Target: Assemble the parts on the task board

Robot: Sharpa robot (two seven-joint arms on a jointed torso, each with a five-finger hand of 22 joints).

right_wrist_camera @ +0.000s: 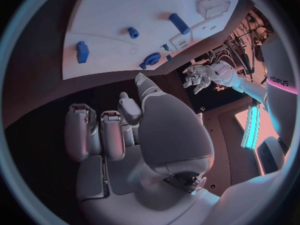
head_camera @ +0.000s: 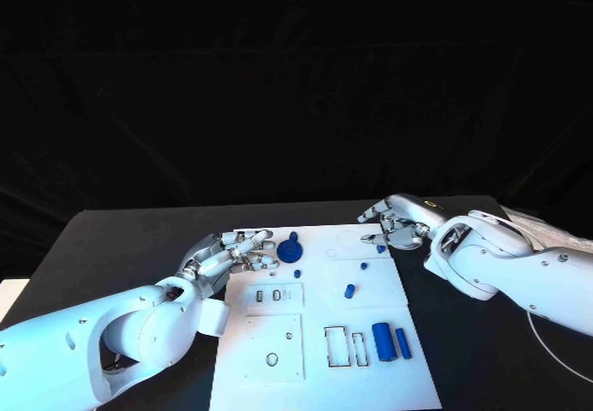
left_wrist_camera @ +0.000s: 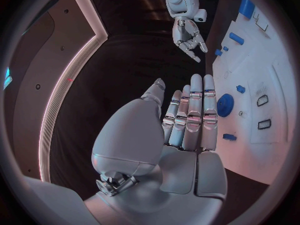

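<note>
We find the task board point(head_camera: 315, 342) lying flat in the middle of the black table point(head_camera: 111, 235), long side running away from us, so both arms can reach it from opposite edges. The left hand point(head_camera: 235, 255) sits at the board's far left corner; its fingers point(left_wrist_camera: 195, 110) are extended, lying close side by side, and hold nothing. The round blue part point(head_camera: 290, 250) lies just beside those fingertips, apart from them; we judge the hand is placed there to take this piece next. The right hand point(head_camera: 393, 224) hovers at the board's far right corner, fingers point(right_wrist_camera: 94, 132) curled loosely with nothing between them. A small blue part point(head_camera: 380, 249) lies on the board just below it, not touched.

Other pieces: a small blue peg point(head_camera: 350, 290) near the board's centre, a tiny blue stud point(head_camera: 296, 273) below the round part, and two blue bars point(head_camera: 391, 341) lying side by side toward the near right, next to open rectangular slots point(head_camera: 346, 347). The slots look unfilled, so we judge the assembly is at an early stage.

Obstructions: none between either hand and its nearest part. A thin white cable point(head_camera: 544, 342) trails on the table beside the right arm, well apart from the board.
</note>
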